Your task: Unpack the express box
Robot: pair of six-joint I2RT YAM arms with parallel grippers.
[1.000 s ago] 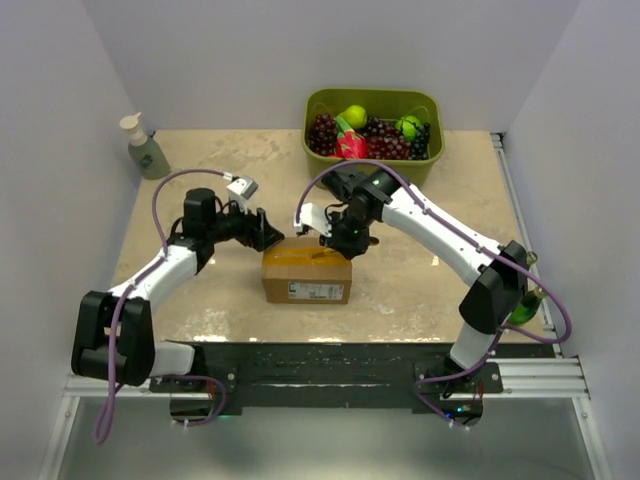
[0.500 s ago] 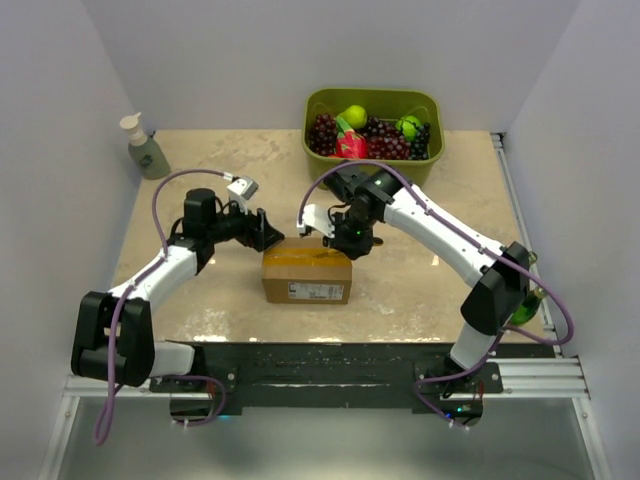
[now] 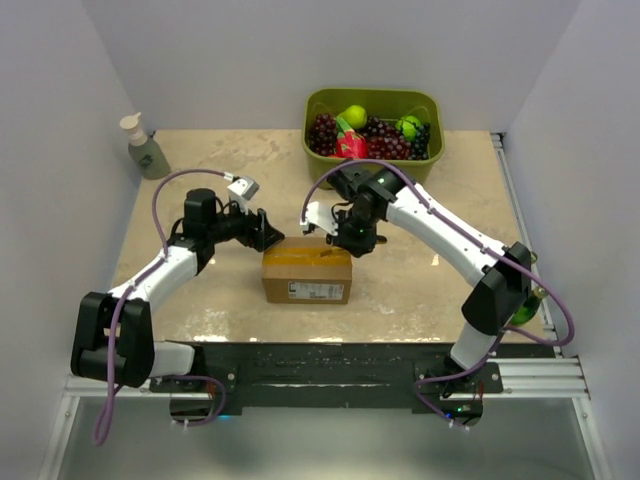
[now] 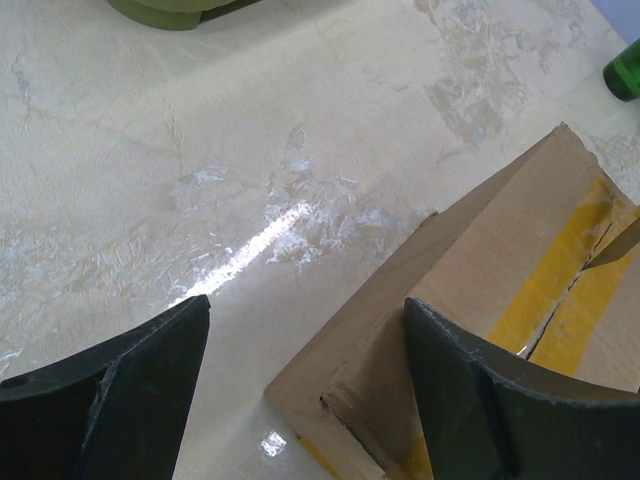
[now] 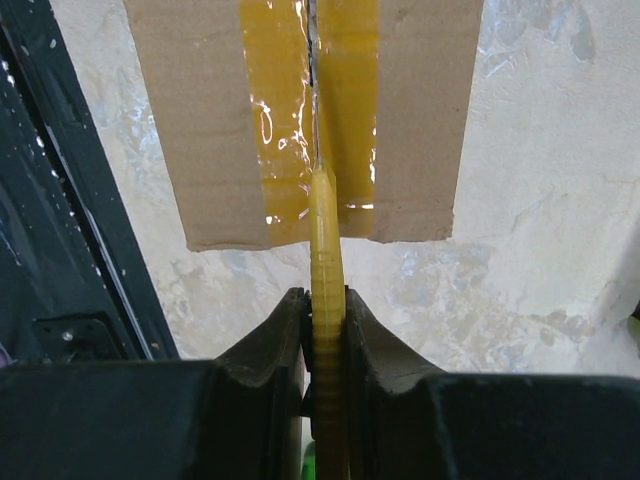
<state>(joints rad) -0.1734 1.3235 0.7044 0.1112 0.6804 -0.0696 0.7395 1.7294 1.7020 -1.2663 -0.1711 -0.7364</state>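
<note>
1. At the far left of your table (image 3: 410, 290), a marbled, slightly glossy beige slab, stood a soap bottle (image 3: 145, 152) of translucent green with a white pump, well apart from the work.
2. Your left gripper (image 3: 264, 232) had its dark jaws spread wide and held nothing. It hovered at the box's left end, and I could not tell whether a finger touched the cardboard.
3. The express box (image 3: 307, 275) lay mid-table, between your two grippers. It was a small rectangular carton of matte brown cardboard, with shiny yellow tape along the top seam and a white label on the side facing the arm bases.
4. Your right gripper (image 5: 325, 300) was clamped tight on a slim yellow cutter (image 5: 325, 225), its thin blade laid along the taped seam.
5. By my reading you were slitting the tape, and the flaps were not yet lifted. The next move called for a straight, shallow draw along the seam, with the left gripper bracing the carton against sliding on the smooth top.
6. Behind and to the right sat a rounded green plastic bin (image 3: 318, 150) of grapes and other fruit.
</note>
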